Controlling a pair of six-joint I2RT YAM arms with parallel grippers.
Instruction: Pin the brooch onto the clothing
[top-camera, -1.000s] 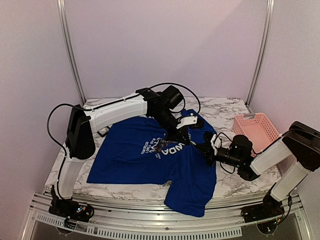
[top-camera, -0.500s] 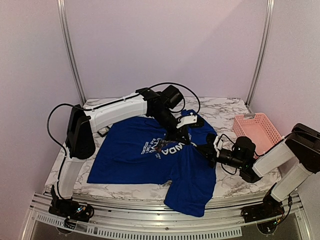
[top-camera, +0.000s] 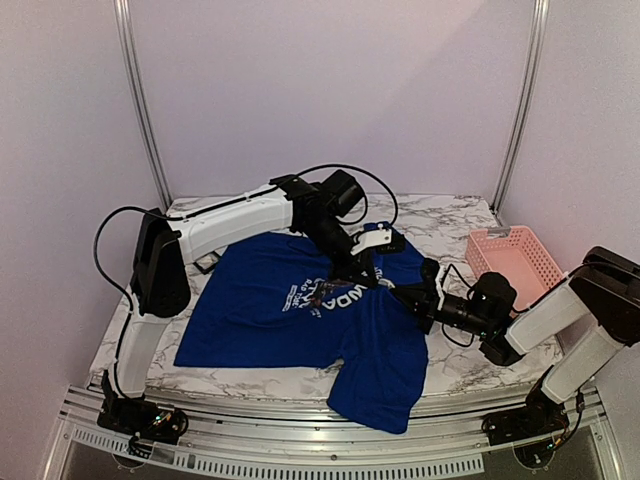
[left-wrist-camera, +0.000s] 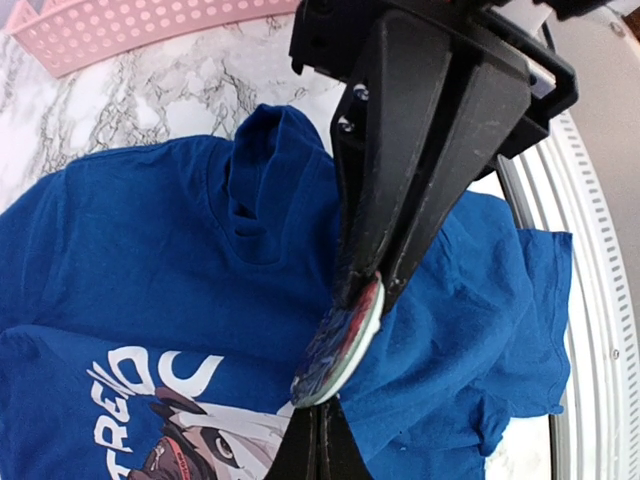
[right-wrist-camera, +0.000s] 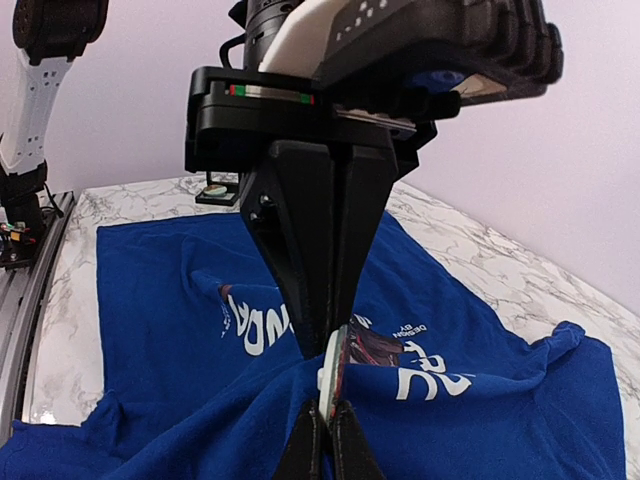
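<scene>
The royal-blue T-shirt (top-camera: 260, 310) lies spread on the marble table, panda print up; it also shows in the left wrist view (left-wrist-camera: 150, 230) and the right wrist view (right-wrist-camera: 150, 290). The brooch (left-wrist-camera: 340, 345) is a small dark disc with a pale back, held edge-on just above the print (right-wrist-camera: 336, 365). My left gripper (top-camera: 372, 278) and right gripper (top-camera: 392, 290) meet tip to tip over the chest. The left gripper (left-wrist-camera: 320, 415) is shut at one edge of the brooch. The right gripper (right-wrist-camera: 326, 410) is shut on the opposite edge, with fabric bunched around its tips.
A pink perforated basket (top-camera: 512, 258) stands at the right rear of the table (top-camera: 450, 215). A small dark box (top-camera: 205, 263) lies beside the shirt's hem. One of the shirt's sleeves hangs over the front table edge. Metal frame posts stand at both rear corners.
My right gripper has risen a little and still meets the left gripper's tips at the brooch. The left arm has barely moved.
</scene>
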